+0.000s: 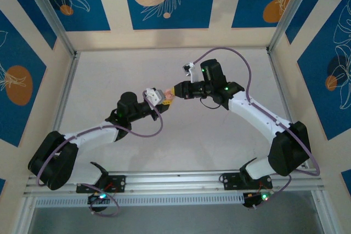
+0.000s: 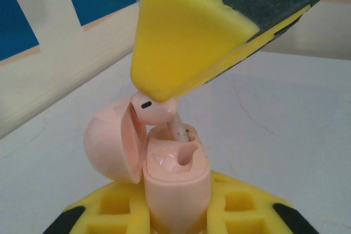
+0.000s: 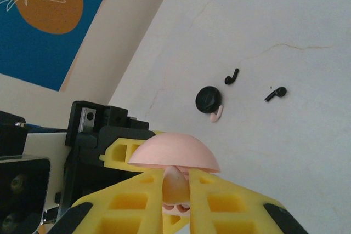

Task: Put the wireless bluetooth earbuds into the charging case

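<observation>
My left gripper (image 2: 176, 212) is shut on the lower body of a pink charging case (image 2: 176, 182), held upright with its lid (image 2: 109, 146) swung open to the left. My right gripper (image 3: 178, 204) is shut on a pink earbud (image 3: 176, 182). That pink earbud (image 2: 155, 108) sits at the case's far socket, its stem entering the opening; the near socket is empty. The two grippers meet above the table's middle, the left gripper (image 1: 158, 98) and the right gripper (image 1: 174, 90) tip to tip. Two tiny black earbuds (image 3: 232, 76) (image 3: 276, 94) lie on the table beyond.
A round black disc (image 3: 209, 100) lies on the white table (image 3: 285, 152) with a second pink earbud (image 3: 217, 115) touching its edge. The right gripper's yellow finger (image 2: 186, 36) hangs right over the case. Metal frame rails (image 1: 60, 97) border the table.
</observation>
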Tool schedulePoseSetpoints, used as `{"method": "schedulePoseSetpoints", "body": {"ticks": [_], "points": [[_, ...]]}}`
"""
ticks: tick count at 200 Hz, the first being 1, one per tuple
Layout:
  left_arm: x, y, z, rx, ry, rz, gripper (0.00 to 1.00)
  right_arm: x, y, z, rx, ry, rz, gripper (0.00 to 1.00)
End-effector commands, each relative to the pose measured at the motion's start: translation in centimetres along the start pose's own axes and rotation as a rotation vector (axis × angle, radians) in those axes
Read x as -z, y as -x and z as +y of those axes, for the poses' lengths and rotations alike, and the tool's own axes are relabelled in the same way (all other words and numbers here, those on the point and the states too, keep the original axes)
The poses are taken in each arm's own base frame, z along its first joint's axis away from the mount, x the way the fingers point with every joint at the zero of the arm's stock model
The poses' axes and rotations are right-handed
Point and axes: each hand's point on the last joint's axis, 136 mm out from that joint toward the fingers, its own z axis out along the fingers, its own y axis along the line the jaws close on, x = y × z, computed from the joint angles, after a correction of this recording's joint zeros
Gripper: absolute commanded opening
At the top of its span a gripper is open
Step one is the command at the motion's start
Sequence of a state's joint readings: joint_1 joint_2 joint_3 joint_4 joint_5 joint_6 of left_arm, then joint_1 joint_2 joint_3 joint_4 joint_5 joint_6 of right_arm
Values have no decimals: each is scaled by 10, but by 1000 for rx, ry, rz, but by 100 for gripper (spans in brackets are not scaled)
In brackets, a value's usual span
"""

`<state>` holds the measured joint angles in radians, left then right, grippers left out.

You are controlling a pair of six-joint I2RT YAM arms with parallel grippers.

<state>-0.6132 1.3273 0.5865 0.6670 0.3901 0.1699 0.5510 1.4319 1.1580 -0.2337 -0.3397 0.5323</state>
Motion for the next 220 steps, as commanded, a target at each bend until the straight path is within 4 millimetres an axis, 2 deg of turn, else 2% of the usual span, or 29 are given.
{"method": "schedulePoseSetpoints", "body": {"ticks": [1,28,84,150,196,220], "points": [[4,31,4,-63,30,-81,17,6,-12,-2,-89,-47,20,15],[4,33,4,-68,33,-81,17,7,-14,-6,-157,-83,22,15],[6,35,4,-74,36,-84,17,2,-21,0,-222,-75,45,14],[7,39,6,-79,45,-88,17,6,-23,-5,-346,-144,26,14],[8,39,7,-89,61,-82,17,4,-26,-3,-387,-165,26,14],[7,38,9,-94,72,-74,17,2,-29,4,-375,-143,38,14]]}}
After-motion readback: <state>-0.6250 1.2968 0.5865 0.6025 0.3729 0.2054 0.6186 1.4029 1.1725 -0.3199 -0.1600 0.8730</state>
